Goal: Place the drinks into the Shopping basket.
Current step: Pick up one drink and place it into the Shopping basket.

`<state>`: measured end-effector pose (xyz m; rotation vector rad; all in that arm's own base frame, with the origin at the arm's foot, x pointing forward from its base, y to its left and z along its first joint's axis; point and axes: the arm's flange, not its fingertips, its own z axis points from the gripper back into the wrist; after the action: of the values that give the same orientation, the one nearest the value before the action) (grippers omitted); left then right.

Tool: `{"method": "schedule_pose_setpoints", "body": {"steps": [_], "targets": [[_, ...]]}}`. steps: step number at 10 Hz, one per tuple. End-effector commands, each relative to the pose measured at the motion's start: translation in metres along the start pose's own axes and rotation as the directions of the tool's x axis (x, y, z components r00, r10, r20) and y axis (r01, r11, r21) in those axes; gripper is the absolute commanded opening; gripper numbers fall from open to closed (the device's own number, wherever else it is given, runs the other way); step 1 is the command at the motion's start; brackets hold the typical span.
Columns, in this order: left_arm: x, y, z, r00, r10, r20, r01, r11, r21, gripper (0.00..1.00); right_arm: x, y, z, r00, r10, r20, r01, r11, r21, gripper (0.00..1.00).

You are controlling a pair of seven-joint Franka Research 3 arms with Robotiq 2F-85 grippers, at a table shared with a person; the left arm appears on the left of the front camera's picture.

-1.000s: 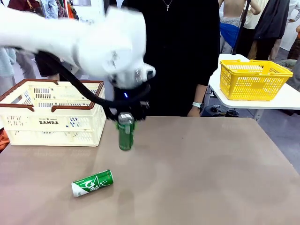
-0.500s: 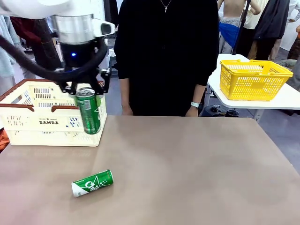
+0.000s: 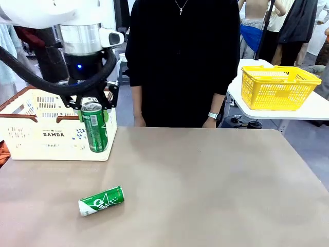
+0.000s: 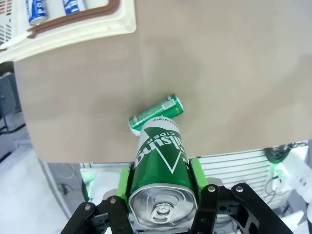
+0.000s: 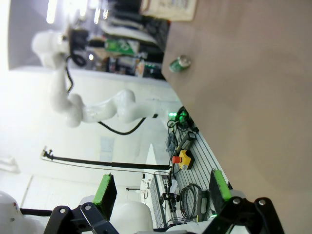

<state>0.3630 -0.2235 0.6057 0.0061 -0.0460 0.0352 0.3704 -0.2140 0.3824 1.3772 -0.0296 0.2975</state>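
My left gripper (image 3: 92, 108) is shut on a green can (image 3: 95, 129) near its silver top, and the can hangs upright in the air by the right end of the cream Shopping basket (image 3: 31, 135). In the left wrist view the green pads (image 4: 196, 173) clamp this can (image 4: 158, 165) from both sides. A second green can (image 3: 102, 200) lies on its side on the table near the front left; it is the can (image 4: 156, 113) below the held one. Two blue-and-white cans (image 4: 36, 9) lie inside the basket (image 4: 83, 27). My right gripper (image 5: 163, 190) stands open with nothing between its fingers.
A person in black stands at the far edge of the table, hands (image 3: 212, 122) resting near it. A yellow mesh basket (image 3: 277, 86) sits on a separate white table at the right. The brown tabletop (image 3: 216, 185) is bare to the right of the cans.
My left arm has carried the green can from the table's middle leftward to the basket's right end, and it has sunk slightly in the last half second. The lying can has not moved.
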Motion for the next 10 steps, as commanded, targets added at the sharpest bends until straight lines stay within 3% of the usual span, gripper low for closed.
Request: {"method": "schedule_pose_setpoints", "body": {"steps": [1, 2, 4, 5, 6, 8, 10], "targets": [[0.048, 0.042, 0.031, 0.997, 0.068, 0.022, -0.067, 0.997, -0.043, 0.0, 0.0, 0.004, -0.003, 1.0, -0.022, 0.005, 0.022, 1.0, -0.013, 1.0], [0.08, 0.058, 0.046, 0.992, 0.107, 0.069, -0.101, 0.992, -0.079, 0.0, 0.0, 0.004, -0.003, 1.0, -0.022, 0.005, 0.022, 1.0, -0.013, 1.0], [0.144, 0.088, 0.066, 0.987, 0.089, 0.133, -0.072, 0.989, -0.131, 0.0, 0.0, 0.004, -0.003, 1.0, -0.022, 0.005, 0.022, 1.0, -0.013, 1.0], [0.182, 0.098, 0.06, 0.995, 0.043, 0.094, -0.029, 0.989, -0.144, 0.0, 0.0, 0.004, -0.003, 1.0, -0.022, 0.005, 0.022, 1.0, -0.013, 1.0], [0.211, 0.103, 0.047, 0.998, 0.024, 0.062, -0.014, 0.986, -0.163, 0.0, 0.0, 0.004, -0.003, 1.0, -0.022, 0.005, 0.022, 1.0, -0.013, 1.0], [0.256, 0.113, 0.007, 0.995, 0.014, 0.101, 0.001, 0.988, -0.151, 0.0, 0.0, 0.004, -0.003, 1.0, -0.022, 0.005, 0.022, 1.0, -0.013, 1.0], [0.275, 0.12, -0.037, 0.998, 0.034, 0.056, -0.027, 0.993, -0.111, 0.0, 0.0, 0.004, -0.003, 1.0, -0.022, 0.005, 0.022, 1.0, -0.013, 1.0]]}}
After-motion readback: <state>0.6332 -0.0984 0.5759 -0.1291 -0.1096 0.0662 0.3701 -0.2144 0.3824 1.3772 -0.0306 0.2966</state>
